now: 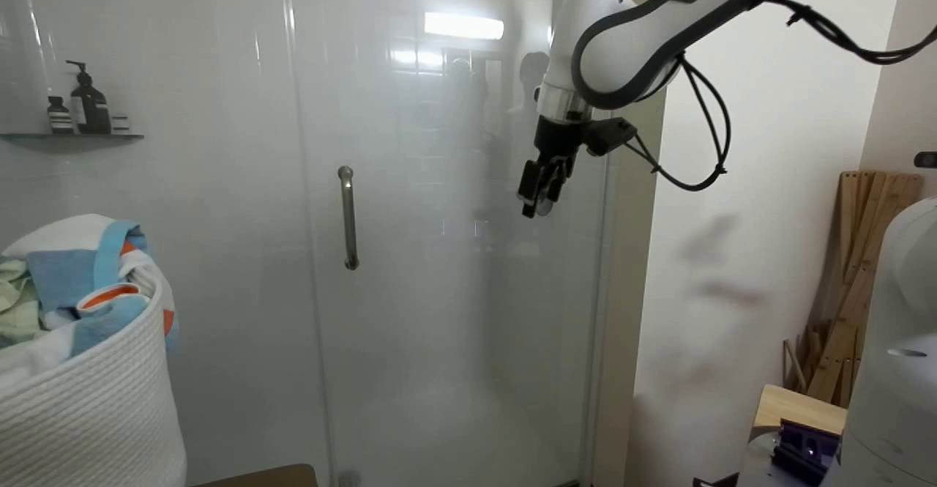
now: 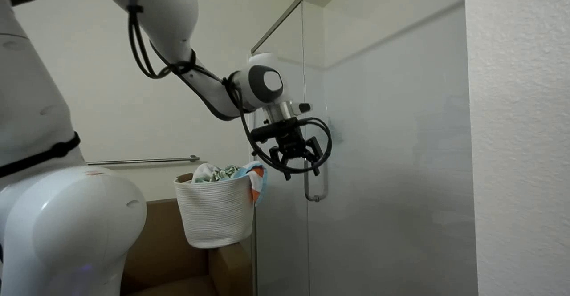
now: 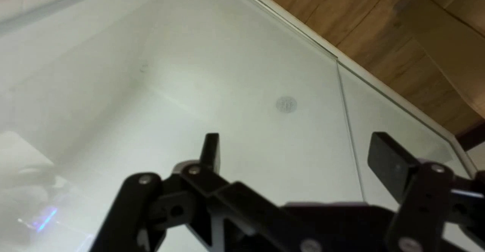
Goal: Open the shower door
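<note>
The shower door point(image 1: 424, 326) is a tall clear glass panel and looks closed, in line with the fixed glass panel point(image 2: 280, 242). The door also shows in an exterior view point(image 2: 392, 176) and in the wrist view point(image 3: 227, 81). Its vertical silver-grey bar handle point(image 1: 349, 217) stands near the door's edge; in an exterior view the handle's upper part point(image 2: 307, 187) is hidden behind the gripper. My gripper point(image 1: 538, 205) points down in front of the glass, apart from the handle, toward the hinge side. It is open and empty, fingers wide apart in the wrist view point(image 3: 295, 142). The handle is out of the wrist view.
A white woven basket point(image 2: 213, 216) with towels stands on a brown seat point(image 2: 231, 265) beside the shower. A towel bar point(image 2: 142, 160) is on the wall. A shelf point(image 1: 73, 136) holds bottles. Wooden slats point(image 1: 867, 253) lean behind the robot base. Wood floor point(image 3: 363, 13) borders the shower curb.
</note>
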Robot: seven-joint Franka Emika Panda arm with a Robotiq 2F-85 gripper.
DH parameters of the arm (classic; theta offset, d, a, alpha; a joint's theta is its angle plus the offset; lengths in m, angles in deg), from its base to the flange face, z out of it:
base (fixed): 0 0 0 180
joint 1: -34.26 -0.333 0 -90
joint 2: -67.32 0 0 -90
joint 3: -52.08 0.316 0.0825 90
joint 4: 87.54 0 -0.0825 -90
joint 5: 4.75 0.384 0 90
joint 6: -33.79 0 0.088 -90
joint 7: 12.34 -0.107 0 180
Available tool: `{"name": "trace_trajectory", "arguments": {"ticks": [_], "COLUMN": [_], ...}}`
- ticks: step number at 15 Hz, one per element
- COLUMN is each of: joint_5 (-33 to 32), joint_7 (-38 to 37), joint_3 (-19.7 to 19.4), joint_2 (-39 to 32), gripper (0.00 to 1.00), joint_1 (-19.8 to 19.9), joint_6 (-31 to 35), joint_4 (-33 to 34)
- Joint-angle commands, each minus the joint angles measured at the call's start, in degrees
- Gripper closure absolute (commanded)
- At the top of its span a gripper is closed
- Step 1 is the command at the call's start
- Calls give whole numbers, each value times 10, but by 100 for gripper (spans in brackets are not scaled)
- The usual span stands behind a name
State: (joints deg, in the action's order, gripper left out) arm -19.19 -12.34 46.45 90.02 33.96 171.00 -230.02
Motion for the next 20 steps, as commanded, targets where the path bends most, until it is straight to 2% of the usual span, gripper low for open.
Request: {"name": "trace_trajectory", "arguments": {"ticks": [1,9,11,13,15,16,17,18,19,20], "joint_5": [10,10,20,35,78,120,174,225,272,321], "joint_7": [6,11,27,56,100,141,188,226,256,290], "joint_3": [18,18,9,2,-8,-16,-38,-68,-71,-44], "joint_2": [-25,-14,-42,-90,-151,-186,-218,-247,-265,-277], "gripper": [0,0,0,0,0,0,0,0,0,0], "joint_1": [17,21,15,3,-18,-36,-74,-129,-159,-156], "joint_6": [3,14,72,157,231,265,291,310,315,304], "joint_4": [11,10,21,45,78,98,120,142,164,190]}}
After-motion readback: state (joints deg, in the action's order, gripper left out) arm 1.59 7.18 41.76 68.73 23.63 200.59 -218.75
